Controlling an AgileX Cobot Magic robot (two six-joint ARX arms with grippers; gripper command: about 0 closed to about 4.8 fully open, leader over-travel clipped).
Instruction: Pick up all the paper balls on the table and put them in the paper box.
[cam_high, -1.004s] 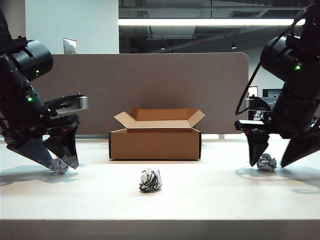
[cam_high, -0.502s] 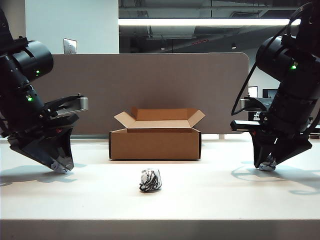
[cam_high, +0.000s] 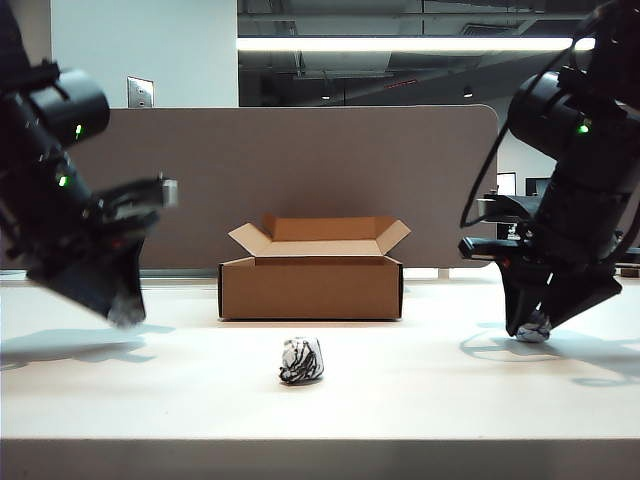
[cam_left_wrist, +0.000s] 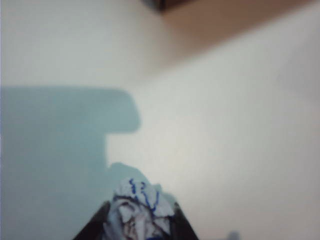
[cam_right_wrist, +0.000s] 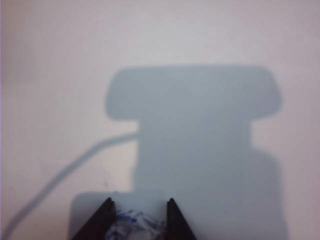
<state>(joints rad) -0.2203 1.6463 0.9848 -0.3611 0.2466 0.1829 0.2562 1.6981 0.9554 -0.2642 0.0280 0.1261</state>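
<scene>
The brown paper box (cam_high: 310, 285) stands open at the middle back of the white table (cam_high: 400, 390). One paper ball (cam_high: 301, 361) with black marks lies in front of it, untouched. My left gripper (cam_high: 124, 311) is shut on a second paper ball (cam_left_wrist: 137, 212) with blue marks and holds it a little above the table at the left. My right gripper (cam_high: 533, 326) is shut on a third paper ball (cam_right_wrist: 136, 224), low over the table at the right; its dark fingers (cam_right_wrist: 172, 220) flank the paper.
A grey-brown partition panel (cam_high: 300, 170) runs behind the box. The table's pale front edge (cam_high: 320, 458) crosses the near side. Both arms cast shadows on the tabletop beside them.
Both grippers closed on their paper balls. The left gripper has since lifted its ball slightly off the table. The right gripper stays low, nearly in place.
</scene>
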